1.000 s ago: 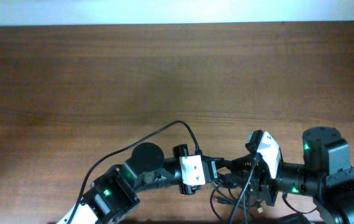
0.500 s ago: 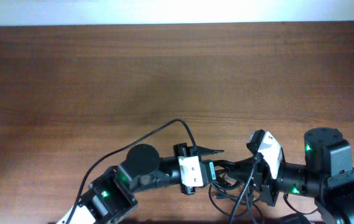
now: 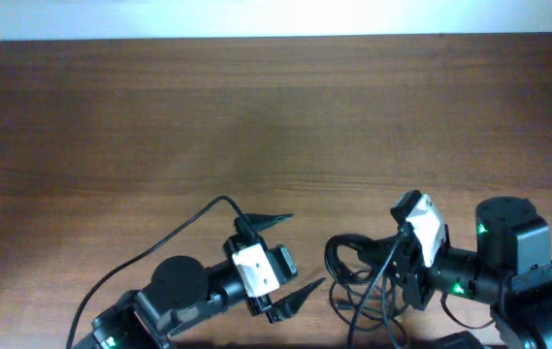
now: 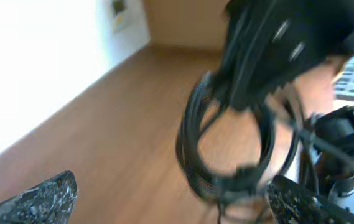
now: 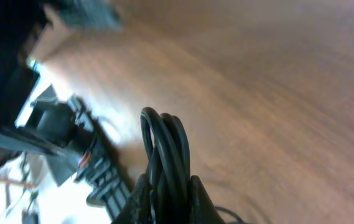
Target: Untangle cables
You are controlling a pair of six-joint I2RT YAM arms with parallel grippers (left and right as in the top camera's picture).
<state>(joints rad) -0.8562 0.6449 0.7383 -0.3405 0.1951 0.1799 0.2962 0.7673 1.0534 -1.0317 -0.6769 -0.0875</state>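
The cables (image 3: 331, 254) are a bundle of thin black loops near the table's front edge, between my two arms. My right gripper (image 3: 393, 265) is shut on them. In the right wrist view the two fingers pinch several strands of the cables (image 5: 164, 146) in the right gripper (image 5: 170, 198), and a loop stands up above the fingertips. My left gripper (image 3: 290, 254) is wide open just left of the bundle, touching nothing. In the left wrist view the cables (image 4: 192, 155) hang blurred ahead of the open left gripper (image 4: 170, 204).
The brown wooden table (image 3: 256, 116) stretches back to a pale wall. A thicker black cord (image 3: 159, 244) of the left arm curves across the front left. The right arm's forearm reaches in from the front right.
My left gripper has opened wide and pulled back to the left, off the bundle. My right gripper has shut on the cables, whose loops now trail out to its left.
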